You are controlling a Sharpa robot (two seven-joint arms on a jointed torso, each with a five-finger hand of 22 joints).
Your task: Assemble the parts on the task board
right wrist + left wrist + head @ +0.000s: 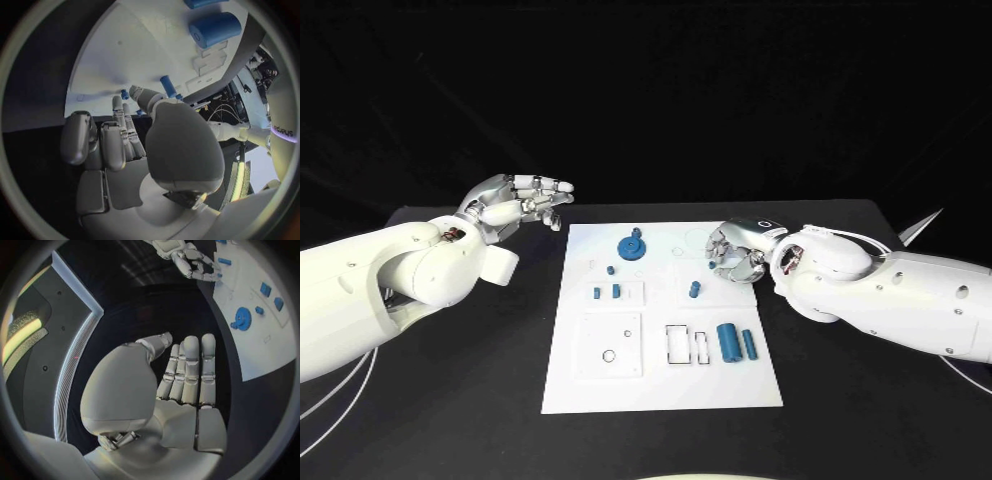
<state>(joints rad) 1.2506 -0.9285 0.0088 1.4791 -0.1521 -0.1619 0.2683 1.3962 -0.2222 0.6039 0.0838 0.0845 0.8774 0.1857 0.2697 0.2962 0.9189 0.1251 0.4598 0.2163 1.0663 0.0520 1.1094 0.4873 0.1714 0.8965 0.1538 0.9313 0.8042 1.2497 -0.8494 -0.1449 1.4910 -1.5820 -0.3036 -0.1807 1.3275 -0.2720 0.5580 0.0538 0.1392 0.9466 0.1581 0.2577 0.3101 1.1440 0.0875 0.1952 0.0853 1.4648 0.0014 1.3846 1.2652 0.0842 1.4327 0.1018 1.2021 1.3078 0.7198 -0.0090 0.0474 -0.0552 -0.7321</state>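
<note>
I see my right robot hand, fingers loosely curled and holding nothing, nearest the tiny blue piece, right at its fingertips; left robot hand spread, far off.

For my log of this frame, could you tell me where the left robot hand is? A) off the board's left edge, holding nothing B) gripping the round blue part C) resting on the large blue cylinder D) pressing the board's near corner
A: the left robot hand is over the black table beside the board's far left corner, its fingers holding nothing.
</note>
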